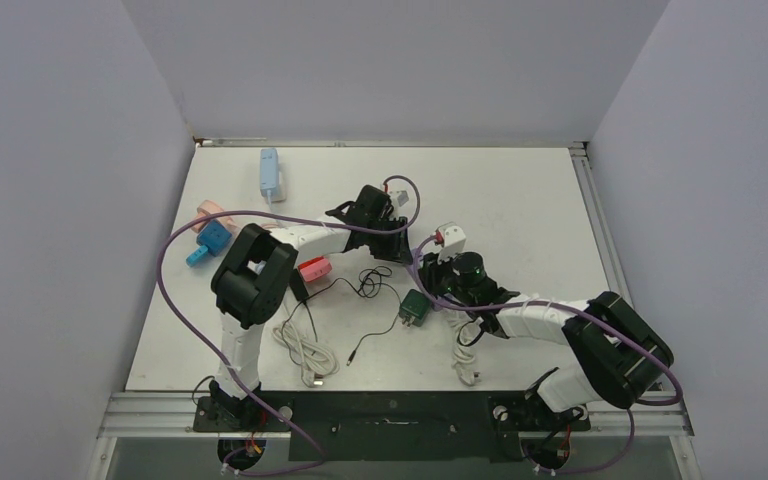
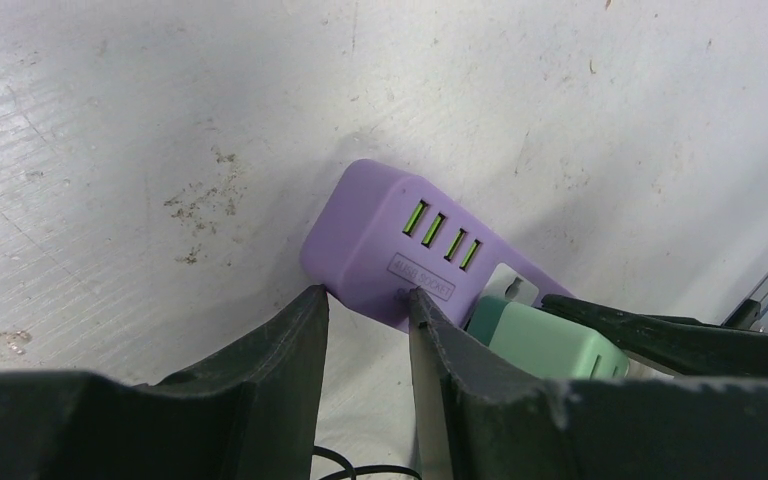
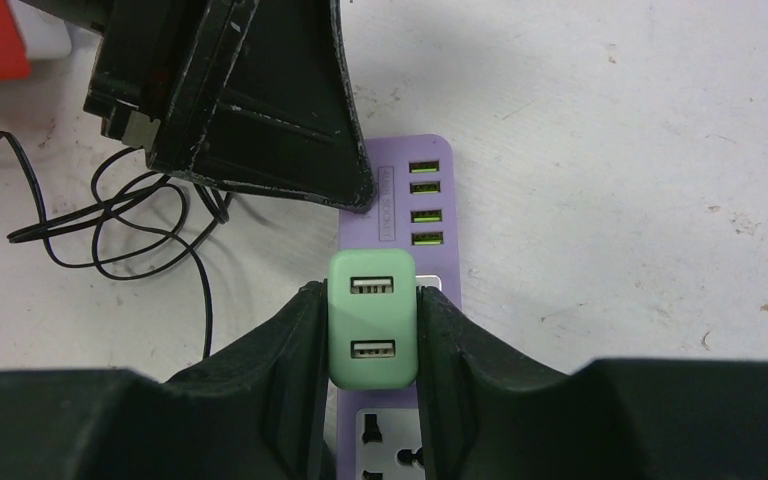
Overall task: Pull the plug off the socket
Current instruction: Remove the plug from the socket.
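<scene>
The socket is a purple power strip (image 3: 440, 160) lying flat on the white table, with green USB ports at its end (image 2: 440, 235). The plug, a mint-green two-port charger (image 3: 372, 320), sits in the strip's outlet. My right gripper (image 3: 370, 295) is shut on the plug, one finger on each side. My left gripper (image 2: 365, 295) is closed on the strip's end corner, with one fingertip (image 2: 422, 300) on the label and the other at the edge. In the top view both grippers meet mid-table, left (image 1: 385, 235) and right (image 1: 455, 275), and the strip is hidden under them.
A thin black cable (image 3: 110, 220) curls just left of the strip. A red-and-white adapter (image 1: 450, 237) lies farther left and a dark green adapter (image 1: 415, 308) in front of the right gripper. A white cable (image 1: 305, 350), a pink item (image 1: 313, 269) and blue adapters (image 1: 210, 240) lie to the left.
</scene>
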### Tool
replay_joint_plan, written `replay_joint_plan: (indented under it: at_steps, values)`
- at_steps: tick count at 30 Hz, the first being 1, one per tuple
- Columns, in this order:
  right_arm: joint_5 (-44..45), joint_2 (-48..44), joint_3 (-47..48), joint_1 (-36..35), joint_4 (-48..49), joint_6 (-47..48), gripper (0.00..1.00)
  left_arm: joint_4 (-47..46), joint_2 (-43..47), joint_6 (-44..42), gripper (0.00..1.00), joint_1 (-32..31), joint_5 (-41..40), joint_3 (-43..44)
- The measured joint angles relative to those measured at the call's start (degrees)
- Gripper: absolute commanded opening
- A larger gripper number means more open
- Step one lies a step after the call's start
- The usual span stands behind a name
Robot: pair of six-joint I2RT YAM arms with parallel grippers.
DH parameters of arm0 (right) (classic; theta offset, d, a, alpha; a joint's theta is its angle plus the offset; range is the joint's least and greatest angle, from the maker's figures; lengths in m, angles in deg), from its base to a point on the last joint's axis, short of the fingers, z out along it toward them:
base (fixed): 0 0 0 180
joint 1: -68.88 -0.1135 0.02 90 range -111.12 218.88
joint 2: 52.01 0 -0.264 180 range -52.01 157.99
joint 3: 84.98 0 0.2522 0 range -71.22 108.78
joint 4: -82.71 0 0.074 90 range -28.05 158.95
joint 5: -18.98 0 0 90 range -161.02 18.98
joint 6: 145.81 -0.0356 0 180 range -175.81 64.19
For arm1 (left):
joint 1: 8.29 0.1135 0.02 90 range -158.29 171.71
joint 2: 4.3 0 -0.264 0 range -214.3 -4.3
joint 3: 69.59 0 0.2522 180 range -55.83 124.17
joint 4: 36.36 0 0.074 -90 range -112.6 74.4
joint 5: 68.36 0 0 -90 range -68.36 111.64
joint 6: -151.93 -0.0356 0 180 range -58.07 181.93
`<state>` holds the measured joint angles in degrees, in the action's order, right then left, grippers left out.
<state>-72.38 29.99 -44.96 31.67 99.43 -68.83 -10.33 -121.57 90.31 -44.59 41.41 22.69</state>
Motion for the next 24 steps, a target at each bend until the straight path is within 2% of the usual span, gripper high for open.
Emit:
replay_joint_plan:
  at_steps: [13,24]
  values:
    - [-0.7,0.0,0.0,0.0,0.0,-0.2,0.05,0.6,-0.3,-0.3,0.30,-0.2,-0.3,0.6]
    - [12.3,0.1,0.5,-7.9,-1.4,5.3,0.05,1.1,-0.5,-0.3,0.30,-0.4,-0.1,1.0]
